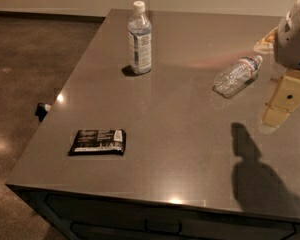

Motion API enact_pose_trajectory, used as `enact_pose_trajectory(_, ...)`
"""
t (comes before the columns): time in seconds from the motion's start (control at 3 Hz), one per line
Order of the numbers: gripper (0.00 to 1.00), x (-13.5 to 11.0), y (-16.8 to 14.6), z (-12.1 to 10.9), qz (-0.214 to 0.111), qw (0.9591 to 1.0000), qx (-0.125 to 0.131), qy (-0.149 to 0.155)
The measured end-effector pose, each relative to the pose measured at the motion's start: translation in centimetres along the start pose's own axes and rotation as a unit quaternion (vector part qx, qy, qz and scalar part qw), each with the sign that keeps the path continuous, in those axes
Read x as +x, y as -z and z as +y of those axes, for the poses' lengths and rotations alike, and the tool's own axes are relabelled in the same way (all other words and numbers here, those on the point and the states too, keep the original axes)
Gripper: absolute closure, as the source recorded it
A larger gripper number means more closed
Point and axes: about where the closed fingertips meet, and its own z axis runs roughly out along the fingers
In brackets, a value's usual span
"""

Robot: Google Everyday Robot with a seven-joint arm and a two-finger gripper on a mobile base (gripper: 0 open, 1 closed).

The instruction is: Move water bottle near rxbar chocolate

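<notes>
Near right edge of table (180,149), water bottle (235,76) lies on its side beside gripper (282,101) (opening: cannot tell), rxbar chocolate (97,141) well apart; probably light, crushable, rolls, so grab ribbed mid-body.

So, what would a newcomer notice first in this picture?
Probably the tall labelled bottle standing upright near the far edge of the grey table, and the black rxbar chocolate lying flat, alone, near the front left corner. Next comes the small crinkled water bottle lying on its side at the right, with the robot's gripper hanging just to the right of it.
</notes>
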Motion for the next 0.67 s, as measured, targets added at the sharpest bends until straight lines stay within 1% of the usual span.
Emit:
enact_pose_trajectory(0.33, 0.00, 0.00, 0.00, 0.00, 0.000, 1.0000, 0.000, 0.000)
enact_pose_trajectory(0.67, 0.00, -0.16, 0.23, -0.55, -0.002, 1.0000, 0.001, 0.008)
